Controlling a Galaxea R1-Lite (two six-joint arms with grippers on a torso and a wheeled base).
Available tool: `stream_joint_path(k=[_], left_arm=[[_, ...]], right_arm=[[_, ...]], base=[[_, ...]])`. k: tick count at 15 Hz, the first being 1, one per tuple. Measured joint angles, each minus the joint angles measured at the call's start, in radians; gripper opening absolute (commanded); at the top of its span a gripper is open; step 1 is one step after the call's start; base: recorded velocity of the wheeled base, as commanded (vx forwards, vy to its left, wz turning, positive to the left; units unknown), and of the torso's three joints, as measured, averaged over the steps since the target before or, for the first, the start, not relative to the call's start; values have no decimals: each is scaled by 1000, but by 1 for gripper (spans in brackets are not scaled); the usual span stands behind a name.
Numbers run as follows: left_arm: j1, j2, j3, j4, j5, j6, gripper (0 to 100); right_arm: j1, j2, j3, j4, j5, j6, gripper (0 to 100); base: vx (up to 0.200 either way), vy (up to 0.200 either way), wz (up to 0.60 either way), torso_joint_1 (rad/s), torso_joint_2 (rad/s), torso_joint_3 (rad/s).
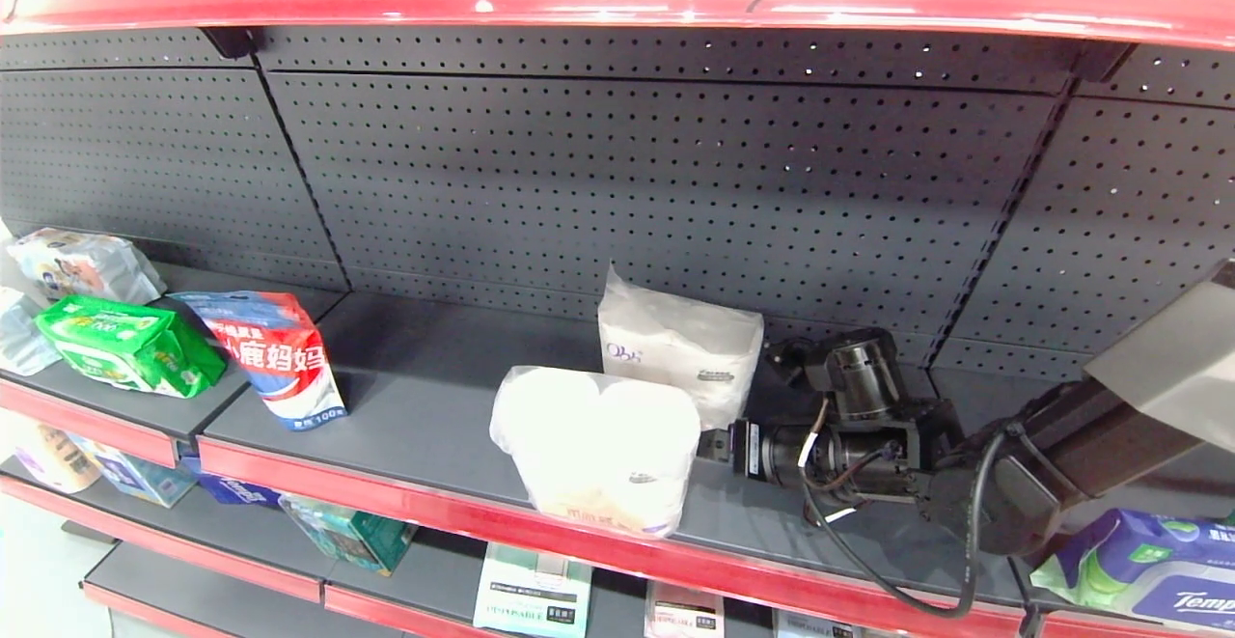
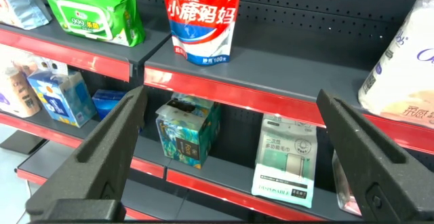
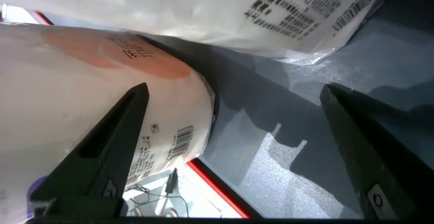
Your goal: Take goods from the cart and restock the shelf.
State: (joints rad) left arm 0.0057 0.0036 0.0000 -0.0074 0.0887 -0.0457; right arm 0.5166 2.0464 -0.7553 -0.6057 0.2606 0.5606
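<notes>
On shelf (image 1: 425, 397), white plastic-wrapped pack (image 1: 598, 450), perhaps tissue

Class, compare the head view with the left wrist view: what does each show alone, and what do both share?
Head view adds: the right hand beside the white roll pack, and a purple pack farther right. Left wrist view adds: the left hand, open. Both: green wipes pack, red-and-blue bag, white roll pack, patterned box lower down.
</notes>
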Motion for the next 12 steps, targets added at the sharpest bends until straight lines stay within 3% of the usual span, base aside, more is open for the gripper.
stream_joint_path(k=[12], left_arm=[[0, 0, 0, 0, 0, 0, 100]], right_arm=[[-90, 11, 1, -4, 10, -27, 100]], base=[[0, 0, 0, 0, 0, 0]])
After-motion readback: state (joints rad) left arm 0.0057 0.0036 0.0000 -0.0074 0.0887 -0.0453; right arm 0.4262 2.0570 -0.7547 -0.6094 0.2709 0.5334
